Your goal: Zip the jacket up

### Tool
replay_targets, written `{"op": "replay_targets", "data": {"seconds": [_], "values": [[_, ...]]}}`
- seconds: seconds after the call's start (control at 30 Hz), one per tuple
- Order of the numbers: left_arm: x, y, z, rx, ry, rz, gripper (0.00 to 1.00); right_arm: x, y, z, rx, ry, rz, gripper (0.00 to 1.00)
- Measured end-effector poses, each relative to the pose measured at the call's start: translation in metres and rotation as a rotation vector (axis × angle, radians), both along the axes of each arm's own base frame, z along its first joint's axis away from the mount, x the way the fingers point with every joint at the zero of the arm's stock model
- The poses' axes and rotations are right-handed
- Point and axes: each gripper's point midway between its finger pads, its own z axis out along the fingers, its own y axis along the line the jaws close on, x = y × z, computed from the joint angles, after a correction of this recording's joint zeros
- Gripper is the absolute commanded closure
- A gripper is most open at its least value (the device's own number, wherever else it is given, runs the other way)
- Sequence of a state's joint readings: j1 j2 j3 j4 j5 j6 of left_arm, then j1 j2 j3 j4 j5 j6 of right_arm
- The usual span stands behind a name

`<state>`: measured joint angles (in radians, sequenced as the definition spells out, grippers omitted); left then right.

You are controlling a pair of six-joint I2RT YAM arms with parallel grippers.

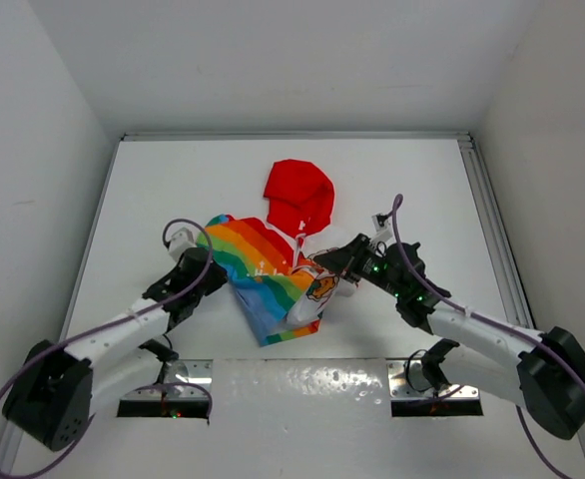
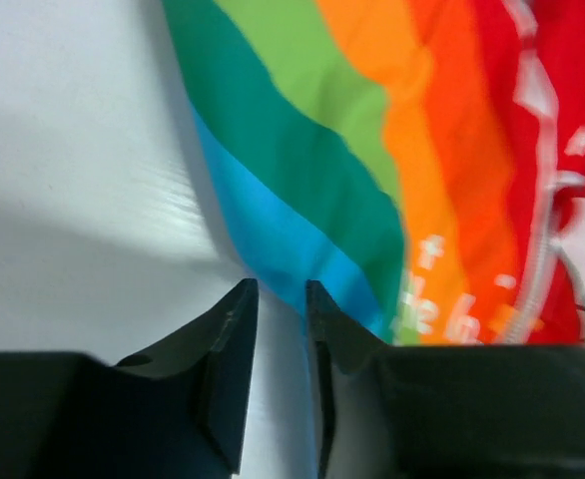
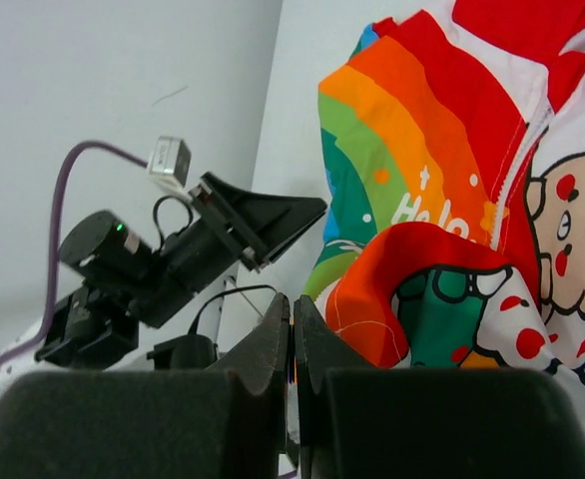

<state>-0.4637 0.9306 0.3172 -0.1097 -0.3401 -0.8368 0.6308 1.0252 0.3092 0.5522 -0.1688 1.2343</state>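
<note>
The jacket point(image 1: 273, 274) lies crumpled mid-table, with its red hood point(image 1: 299, 195) at the far end and its rainbow panel to the left. The white cartoon front point(image 1: 324, 289) is on the right. My left gripper point(image 1: 216, 267) is at the jacket's left edge. In the left wrist view its jaws point(image 2: 278, 284) stand narrowly open, and the blue edge of the jacket point(image 2: 372, 150) reaches into the gap. My right gripper point(image 1: 330, 264) is at the front panel. Its jaws point(image 3: 292, 296) are shut on a thin bit of the jacket point(image 3: 442, 180). The zipper line point(image 3: 527, 150) runs beside the cartoon.
White walls enclose the table on three sides. A metal rail point(image 1: 492, 230) runs along the right edge. Metal mounting plates point(image 1: 173, 374) sit at the near edge by the arm bases. Purple cables loop off both arms. The left arm's gripper point(image 3: 312, 210) shows in the right wrist view.
</note>
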Motion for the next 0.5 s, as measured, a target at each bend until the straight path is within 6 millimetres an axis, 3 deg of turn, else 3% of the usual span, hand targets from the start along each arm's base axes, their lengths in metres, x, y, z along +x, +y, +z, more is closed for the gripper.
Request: {"op": "replay_targets", "data": {"seconds": [0.07, 0.17, 0.37, 0.5], "values": [[0.005, 0.001, -0.018, 0.015, 0.050, 0.003, 0.93, -0.001, 0.001, -0.005, -0.008, 0.013, 0.008, 1.00], [0.011, 0.001, -0.045, 0.039, 0.142, -0.001, 0.99, -0.002, 0.003, -0.016, -0.024, 0.039, 0.023, 1.00], [0.075, -0.033, -0.043, 0.018, 0.119, -0.056, 0.95, -0.005, 0.012, -0.032, -0.048, 0.076, 0.057, 1.00], [0.139, -0.073, -0.028, -0.024, 0.064, -0.137, 0.95, -0.008, 0.028, -0.042, -0.059, 0.105, 0.090, 1.00]]}}
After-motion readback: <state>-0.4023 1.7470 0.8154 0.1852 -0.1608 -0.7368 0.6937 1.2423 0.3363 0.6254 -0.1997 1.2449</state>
